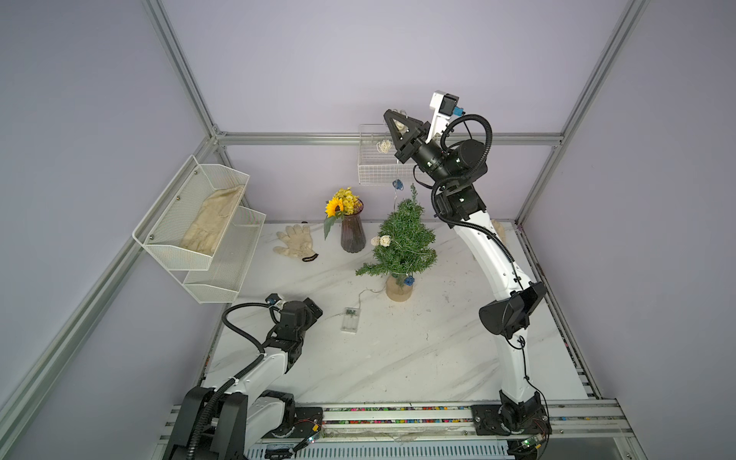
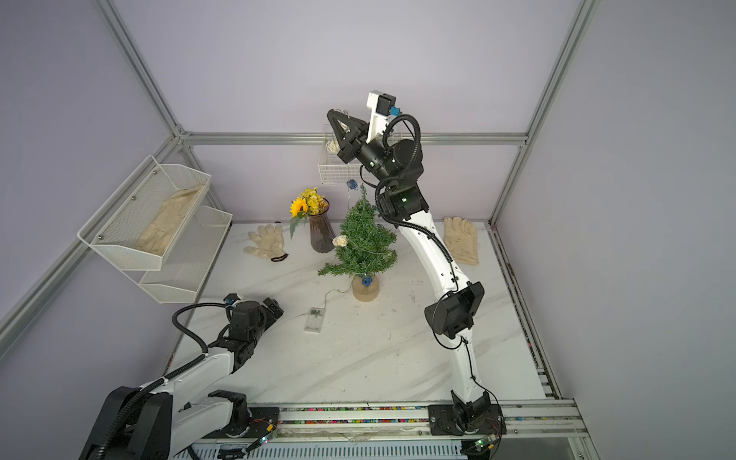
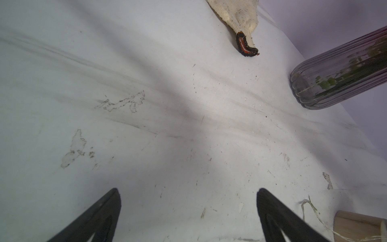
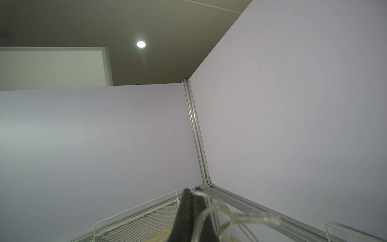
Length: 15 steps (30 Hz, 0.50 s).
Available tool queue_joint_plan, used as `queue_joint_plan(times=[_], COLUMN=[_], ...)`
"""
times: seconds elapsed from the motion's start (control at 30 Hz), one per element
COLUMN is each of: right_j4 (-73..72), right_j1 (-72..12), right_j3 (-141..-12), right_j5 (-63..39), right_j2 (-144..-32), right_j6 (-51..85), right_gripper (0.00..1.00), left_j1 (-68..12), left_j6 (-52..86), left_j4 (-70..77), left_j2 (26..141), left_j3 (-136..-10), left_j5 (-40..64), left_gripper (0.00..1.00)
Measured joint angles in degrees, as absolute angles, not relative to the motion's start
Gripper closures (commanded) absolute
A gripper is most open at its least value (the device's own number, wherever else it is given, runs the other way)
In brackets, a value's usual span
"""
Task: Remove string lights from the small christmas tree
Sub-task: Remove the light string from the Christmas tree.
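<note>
While the right gripper is held high at the back of the cell, its fingers are pressed together on the wire of the string lights — in the right wrist view the pale wire loops out right beside the closed tips. Just below and behind that gripper a white wire basket hangs on the back wall, and a few cream woven balls of the strand hang from the gripper in front of it. From the gripper the wire drops straight down past a blue ball to the small christmas tree, which stands upright on the table well beneath it. Two cream balls sit on the tree's side, another blue ball hangs by its tan base, and wire winds around the lower branches. Beyond the base the wire trails over the table to the clear battery box, lying flat near the left gripper. That gripper sits low over the table with its fingers spread wide and nothing between them. Ahead of it lie the dark-edged cuff of a cream glove and a dark ribbed vase holding yellow flowers. Out past the left gripper, on the side wall, hangs a two-tier white mesh shelf, its upper bin holding a second glove. A third glove lies on the table beside the right arm.
</note>
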<state>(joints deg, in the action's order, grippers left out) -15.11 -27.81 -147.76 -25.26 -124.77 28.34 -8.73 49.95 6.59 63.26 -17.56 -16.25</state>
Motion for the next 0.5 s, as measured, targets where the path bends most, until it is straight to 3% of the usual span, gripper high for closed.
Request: queue_joint_plan(times=[0.5], right_j4=[-7.77], right_j1=[-36.21], right_j3=[-133.73], right_j5=[-29.36], right_j2=[-112.05], right_j6=[25.43], right_gripper=[1.00], left_j1=[-8.73], left_j6=[49.95], left_j4=[6.72], left_j2=[63.90], left_j3=[-17.56], left_j5=[-15.99], left_gripper=[0.00])
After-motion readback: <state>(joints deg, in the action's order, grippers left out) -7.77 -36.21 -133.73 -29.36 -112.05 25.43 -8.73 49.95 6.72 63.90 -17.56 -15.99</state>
